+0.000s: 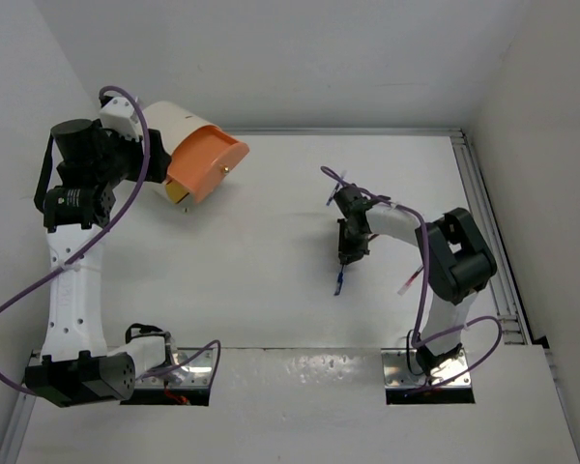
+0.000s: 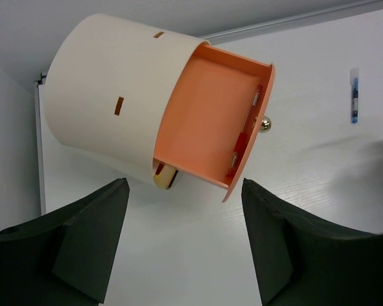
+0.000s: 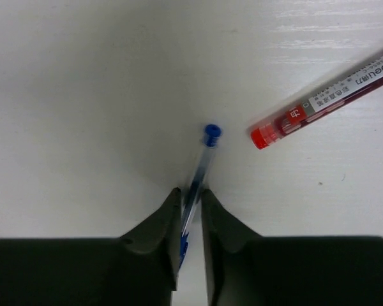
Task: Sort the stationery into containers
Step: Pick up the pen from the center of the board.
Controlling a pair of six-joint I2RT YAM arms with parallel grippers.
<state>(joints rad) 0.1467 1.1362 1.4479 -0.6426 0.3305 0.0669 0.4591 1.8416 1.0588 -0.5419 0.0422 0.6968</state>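
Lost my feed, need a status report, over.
Left gripper open, facing cream cylindrical container, orange drawer out. Right gripper shut on slim blue pen. Red pen beside it on table, not touching.

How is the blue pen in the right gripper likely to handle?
Probably stiff and light: the blue pen is a slim straight barrel. With one end sticking out past the right gripper, it may pivot. Being round, it could roll if released.

The left arm is rising tall on the far-left side, elbow folded, its end effector (image 2: 182, 204) holding both fingers spread wide apart. The right arm is bending inward, its end effector (image 3: 190, 197) pointing down and pinching a blue pen (image 3: 205, 156) between closed fingertips.
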